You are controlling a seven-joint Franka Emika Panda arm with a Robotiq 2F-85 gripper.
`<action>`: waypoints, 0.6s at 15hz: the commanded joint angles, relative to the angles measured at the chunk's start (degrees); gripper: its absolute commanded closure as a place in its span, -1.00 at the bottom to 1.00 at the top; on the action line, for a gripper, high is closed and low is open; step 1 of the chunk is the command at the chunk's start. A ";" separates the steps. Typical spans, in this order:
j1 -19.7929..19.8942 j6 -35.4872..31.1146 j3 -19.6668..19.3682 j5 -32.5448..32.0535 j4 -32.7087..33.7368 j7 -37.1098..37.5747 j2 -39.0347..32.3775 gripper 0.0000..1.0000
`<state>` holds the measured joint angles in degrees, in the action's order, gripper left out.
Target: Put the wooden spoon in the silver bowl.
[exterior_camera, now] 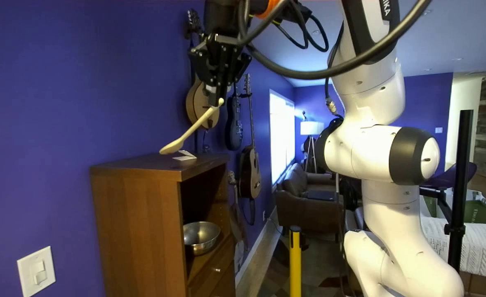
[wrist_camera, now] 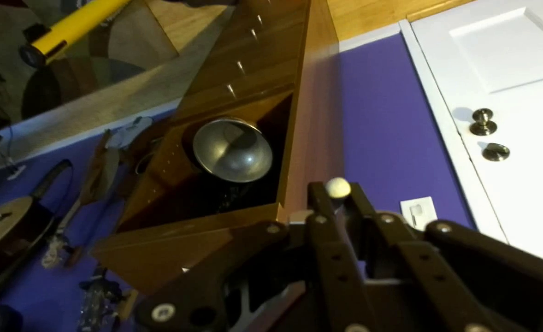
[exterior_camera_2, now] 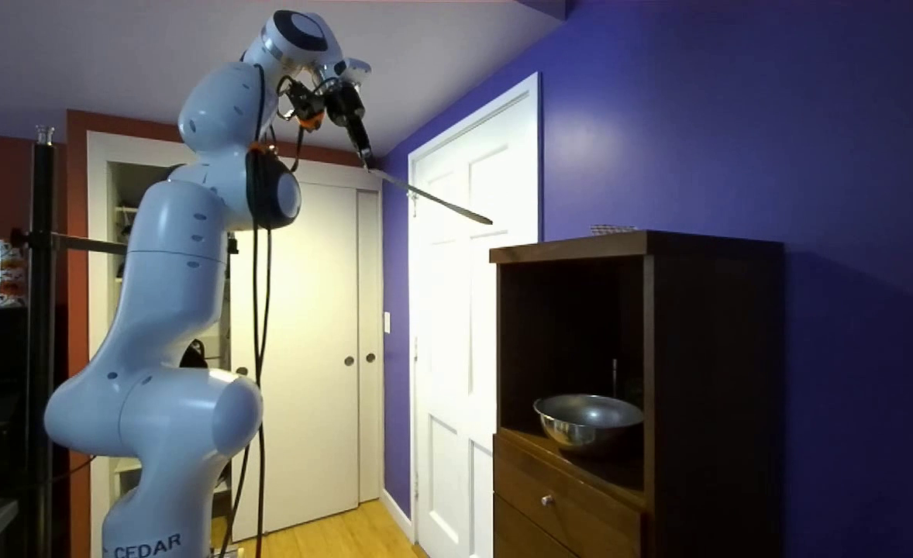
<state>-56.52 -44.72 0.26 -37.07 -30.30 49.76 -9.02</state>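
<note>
Pincer (wrist_camera: 338, 196) closest to the wrist camera, fingers narrowed tight on the handle end of the wooden spoon (exterior_camera: 194, 127). Left to right in an exterior view: light switch (exterior_camera: 36, 270); brown cabinet (exterior_camera: 140, 231); the wooden spoon — mid-air, scoop tilted down — the silver bowl (exterior_camera: 203, 247), lower, upright inside the cabinet; a guitar (exterior_camera: 250, 171); the robot arm (exterior_camera: 371, 152).

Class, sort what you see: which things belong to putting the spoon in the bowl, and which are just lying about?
For the job:
spoon, held in the gripper
bowl, inside the cabinet

Just there:
guitars
lamp
sofa
yellow post
light switch
folded paper on the cabinet
</note>
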 commanded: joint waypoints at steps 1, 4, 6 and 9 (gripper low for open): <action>0.50 0.08 -1.09 6.57 -13.59 9.48 6.93 0.93; 0.55 0.58 -2.29 8.25 -21.50 17.28 9.69 0.93; 0.86 1.05 -2.96 9.49 -26.81 22.02 11.78 0.93; 7.12 1.94 3.14 12.24 -34.59 27.21 15.81 0.93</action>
<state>-55.73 -42.77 -2.62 -28.89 -53.86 70.42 -0.07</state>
